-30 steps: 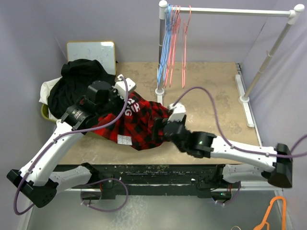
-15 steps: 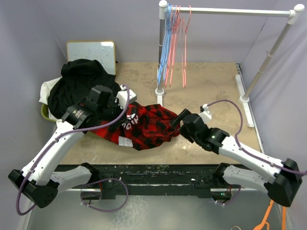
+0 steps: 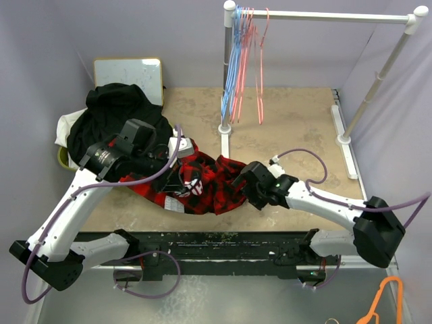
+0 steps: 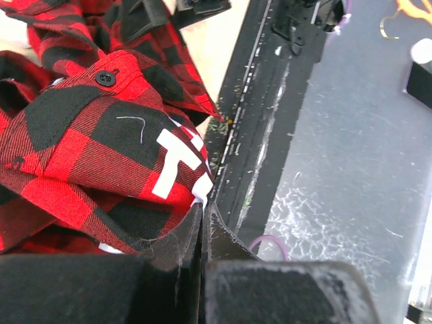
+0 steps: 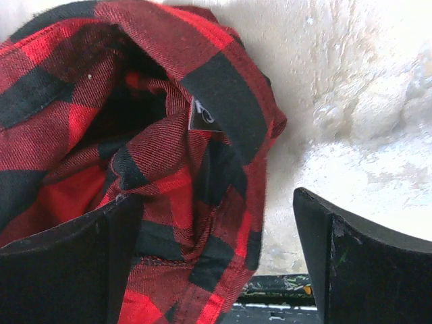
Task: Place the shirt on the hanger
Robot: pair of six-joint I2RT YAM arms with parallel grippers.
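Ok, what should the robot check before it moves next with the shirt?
1. Left end effector shut on the shirt: ok.
2. Right end effector open, ready to grab: ok.
3. Collar label in view: ok.
4. Shirt spread flat: not ok, bunched on the table.
5. Hanger off the rack: not ok, it hangs there.

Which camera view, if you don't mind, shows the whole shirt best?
Top external: the shirt shows nearly whole, bunched up. Left wrist shows only a fold with white lettering; right wrist only a fold with a label.
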